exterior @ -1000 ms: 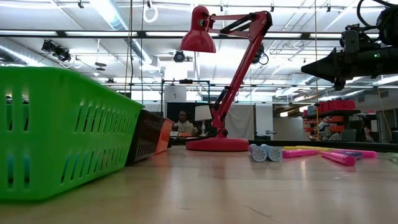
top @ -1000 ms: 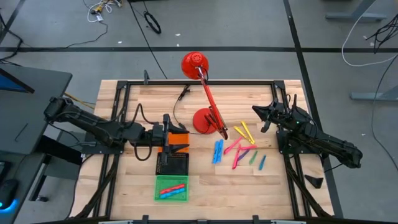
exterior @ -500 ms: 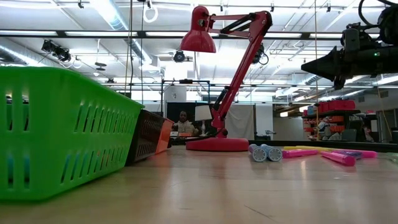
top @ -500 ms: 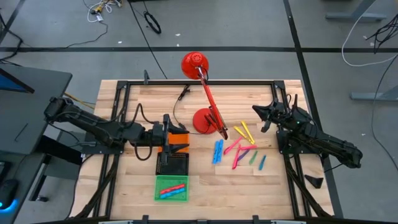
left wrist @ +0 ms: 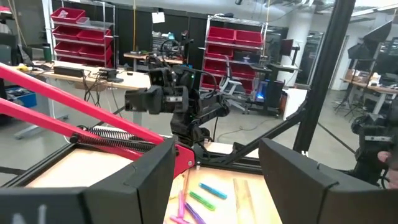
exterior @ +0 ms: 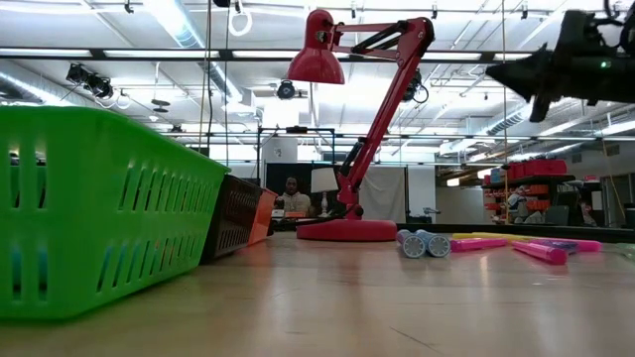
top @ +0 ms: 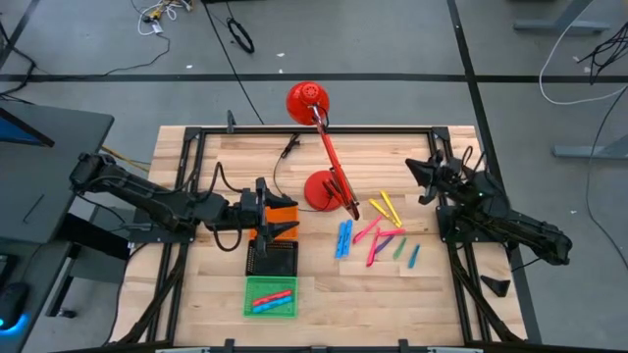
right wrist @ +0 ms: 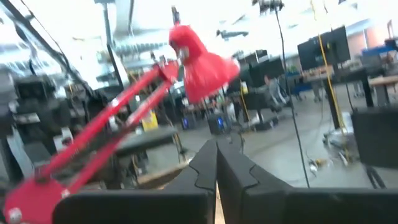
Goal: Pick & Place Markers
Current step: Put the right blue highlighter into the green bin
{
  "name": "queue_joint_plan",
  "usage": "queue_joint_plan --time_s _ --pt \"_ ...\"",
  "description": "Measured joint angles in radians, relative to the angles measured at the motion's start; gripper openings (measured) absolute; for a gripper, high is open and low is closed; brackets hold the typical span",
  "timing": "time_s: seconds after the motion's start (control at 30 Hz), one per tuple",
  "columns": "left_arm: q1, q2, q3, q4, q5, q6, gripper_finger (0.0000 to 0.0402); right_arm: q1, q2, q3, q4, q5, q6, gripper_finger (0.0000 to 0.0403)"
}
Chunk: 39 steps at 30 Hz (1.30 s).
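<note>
My right gripper [top: 413, 168] is up in the air near the table's right edge, fingers pressed together, holding nothing. The markers [top: 376, 233] lie scattered on the table [top: 324, 284] beside the red lamp [top: 321, 186], well below that gripper; a few more sit in the green tray [top: 270, 297]. My left gripper [top: 289, 220] hangs over the orange tray [top: 285, 214], fingers spread and empty.
</note>
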Motion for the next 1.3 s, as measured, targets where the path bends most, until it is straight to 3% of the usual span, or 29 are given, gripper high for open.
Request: queue_joint_plan --time_s 0.13,0.27,0.53,0.8,0.97,1.13,1.3 --pt "0.0 0.0 0.0 0.0 0.0 -0.001 0.0236 0.001 0.0 0.0 0.086 -0.01 -0.031 0.001" --pt "0.0 0.0 0.0 0.0 -0.022 -0.001 0.0236 0.001 0.003 0.036 0.046 -0.045 -0.052 0.001" --pt "0.0 0.0 0.0 0.0 -0.031 -0.002 0.0236 0.001 0.096 0.276 -0.308 -0.022 -0.077 0.001" --pt "0.0 0.0 0.0 0.0 -0.033 -0.002 0.0236 0.001 0.29 0.553 -0.503 -0.037 -0.061 0.001" --pt "0.0 0.0 0.0 0.0 -0.033 -0.002 0.0236 0.002 0.359 0.654 -0.509 -0.171 -0.144 0.001" --pt "0.0 0.0 0.0 0.0 -0.033 -0.012 0.0236 0.001 0.383 0.698 -0.51 -0.183 -0.013 0.001" --pt "0.0 0.0 0.0 0.0 -0.033 -0.054 0.0236 0.001 0.384 0.702 -0.521 -0.183 -0.035 0.0016"
